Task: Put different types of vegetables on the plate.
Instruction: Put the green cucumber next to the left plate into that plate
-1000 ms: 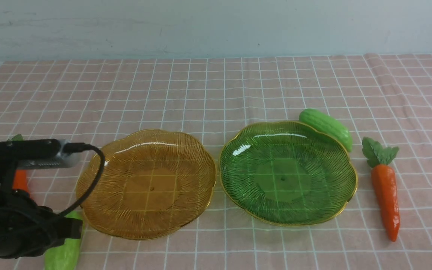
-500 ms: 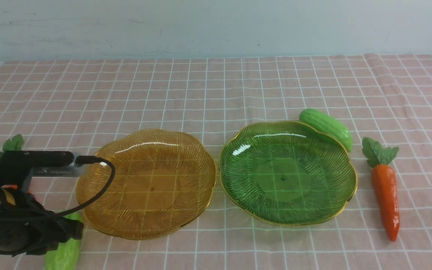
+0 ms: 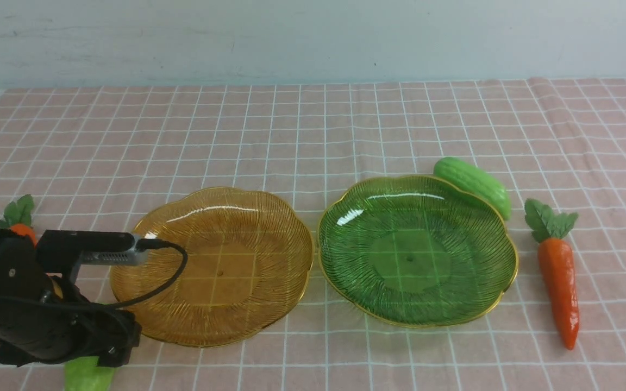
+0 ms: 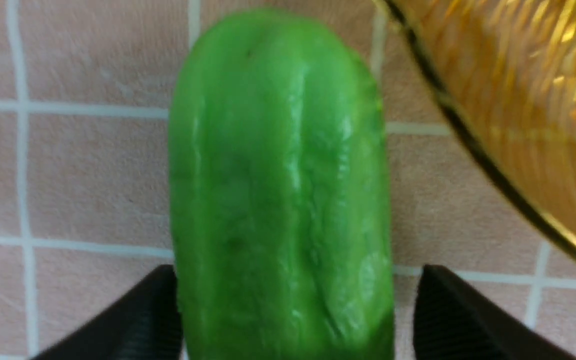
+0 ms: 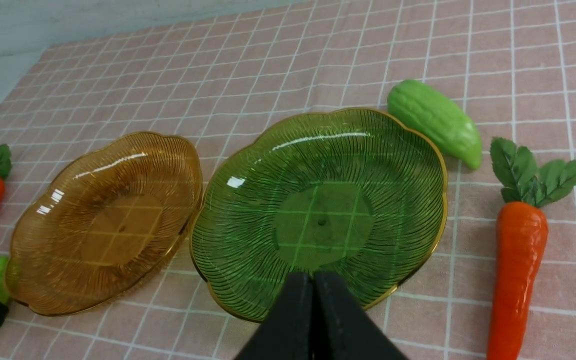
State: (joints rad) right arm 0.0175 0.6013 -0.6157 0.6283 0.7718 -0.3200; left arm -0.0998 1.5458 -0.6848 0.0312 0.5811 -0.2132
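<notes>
A light green ridged gourd [image 4: 280, 190] lies on the cloth by the amber plate's [image 3: 215, 266] near-left rim. My left gripper [image 4: 295, 270] is open, its two fingers either side of the gourd's near end. In the front view the left arm [image 3: 47, 320] covers most of this gourd [image 3: 87, 374] and of the left carrot [image 3: 19, 228]. The second gourd [image 3: 473, 184] rests behind the green plate [image 3: 416, 250], and the second carrot [image 3: 560, 282] lies right of it. Both plates hold nothing. My right gripper [image 5: 313, 277] is shut and empty, well to the right of the green plate.
The pink checked cloth [image 3: 313, 125] covers the whole table up to a pale wall. The two plates sit side by side, nearly touching. A cable [image 3: 166, 277] from the left wrist camera loops over the amber plate's left edge.
The left arm has come down over the near-left gourd and its jaws have opened around it. The right gripper stays shut.
</notes>
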